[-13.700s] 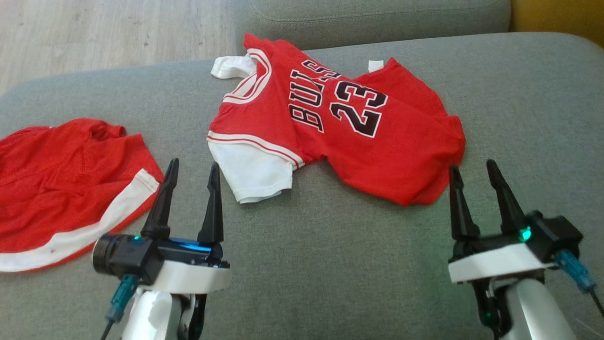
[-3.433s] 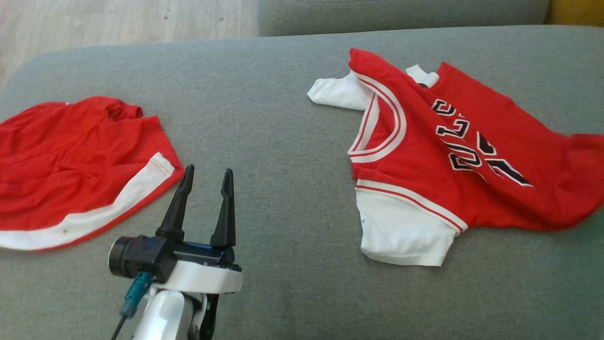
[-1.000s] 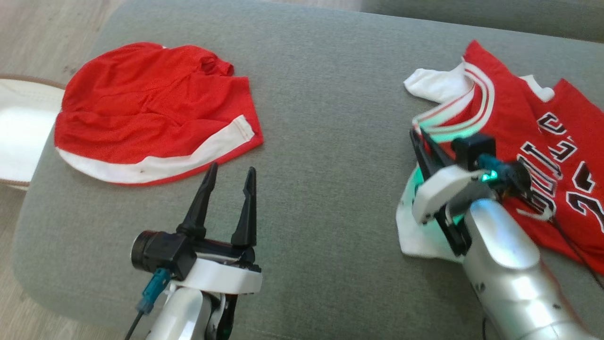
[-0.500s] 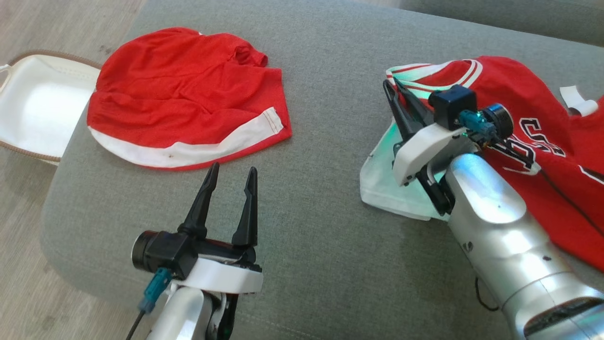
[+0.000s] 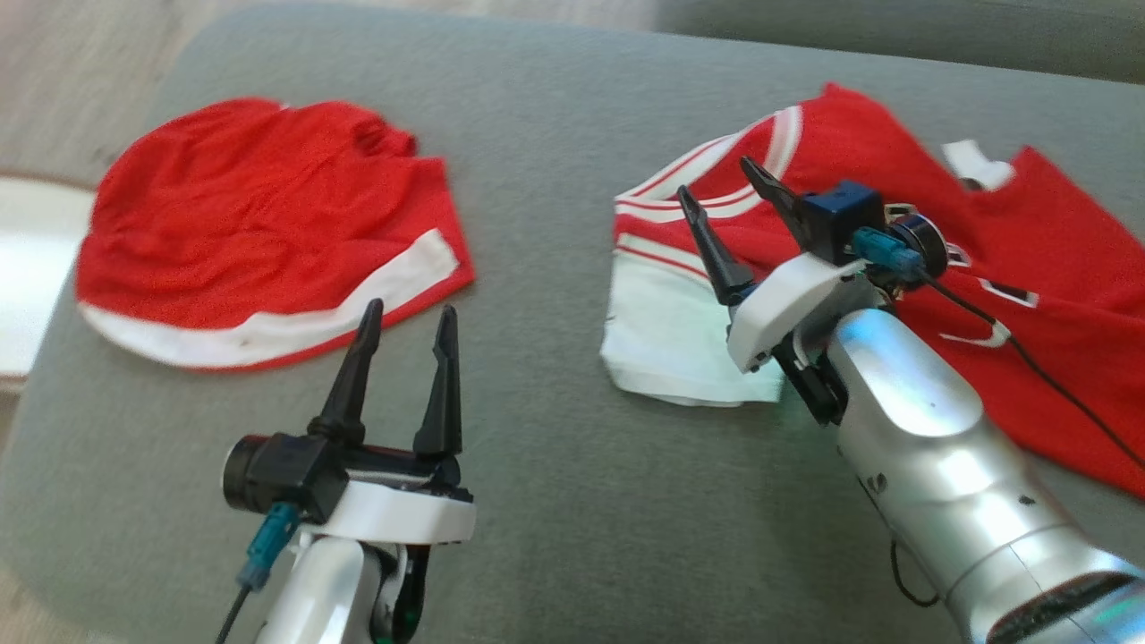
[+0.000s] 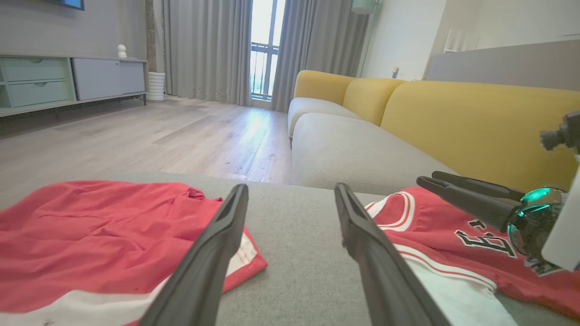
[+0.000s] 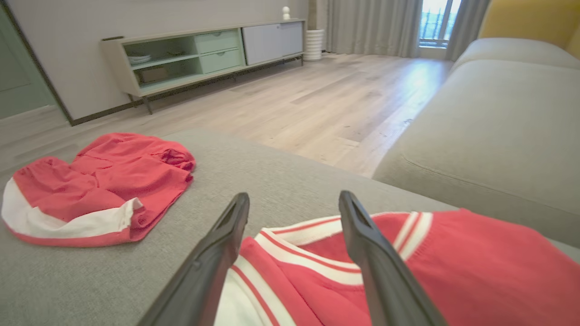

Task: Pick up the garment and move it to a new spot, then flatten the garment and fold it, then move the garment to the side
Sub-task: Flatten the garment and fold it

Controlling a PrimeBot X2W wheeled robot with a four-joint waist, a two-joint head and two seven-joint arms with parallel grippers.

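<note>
Pale wood floor (image 6: 136, 131) runs to grey curtains (image 6: 204, 50) at a bright window (image 6: 261, 45), a yellow-backed sofa (image 6: 453, 117) alongside.

Red jersey (image 5: 1073, 241), white striped trim, red shorts (image 5: 259, 206), white band, grey cushion (image 5: 555, 501)

left gripper (image 5: 409, 307): near left, 2 dark fingers spread apart, tips pointing to the far side.
left forearm (image 5: 313, 581): pale, enters at the near edge, in line with its gripper.
right gripper (image 5: 716, 176): right of centre, farther out than the left one, 2 fingers spread wide, tips aimed far and left.
right forearm (image 5: 930, 447): silver, enters at the near right corner, slanted toward the far left.
</note>
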